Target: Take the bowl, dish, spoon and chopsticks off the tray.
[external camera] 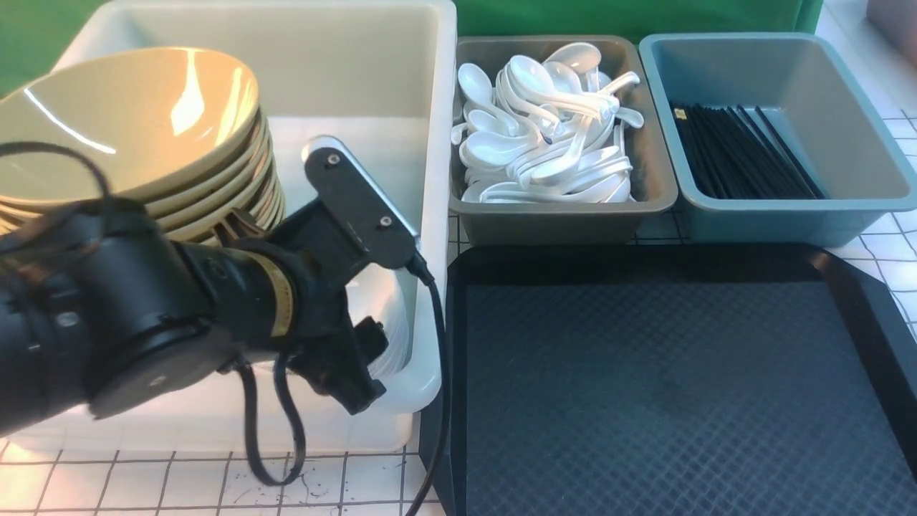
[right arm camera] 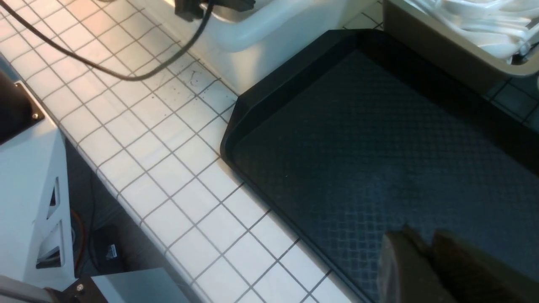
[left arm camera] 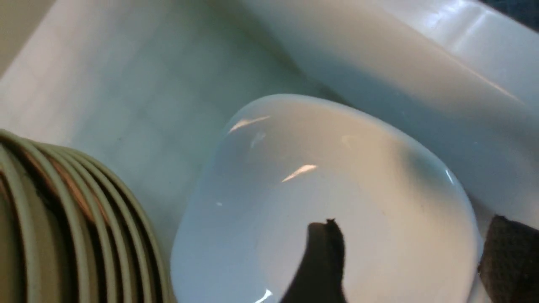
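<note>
The black tray lies at the front right, and nothing shows on its textured surface. My left gripper reaches down into the white tub. It stands open astride the rim of the white dish: one finger is over the dish's inside, the other outside the rim. Olive-yellow bowls are stacked tilted beside the dish. White spoons fill the grey bin and black chopsticks lie in the blue bin. My right gripper hangs shut over the tray's near edge, holding nothing.
The grey bin and the blue bin stand behind the tray, with the white tub to its left. The left arm's cable hangs between the tub and the tray. White tiled counter runs to the table's edge.
</note>
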